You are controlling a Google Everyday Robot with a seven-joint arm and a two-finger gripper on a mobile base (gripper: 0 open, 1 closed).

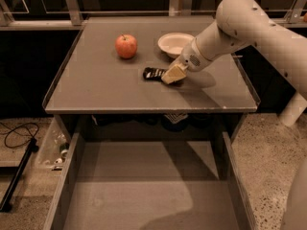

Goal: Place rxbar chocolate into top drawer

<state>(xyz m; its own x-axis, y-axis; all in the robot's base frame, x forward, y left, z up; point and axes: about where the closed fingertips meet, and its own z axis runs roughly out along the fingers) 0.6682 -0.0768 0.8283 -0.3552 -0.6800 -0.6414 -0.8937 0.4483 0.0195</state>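
Note:
The rxbar chocolate (153, 74) is a small dark bar with pale lettering, lying flat on the grey tabletop (105, 85), right of centre. My gripper (171, 74) reaches in from the right on the white arm, low over the table, and covers the bar's right end. The top drawer (144, 186) is pulled out wide open below the table's front edge, with a bare grey bottom and low side walls.
A red apple (126, 46) stands on the table at the back left of the bar. A white bowl (175, 43) sits at the back, just behind the gripper. A black cable (17, 133) and clutter lie on the floor at the left.

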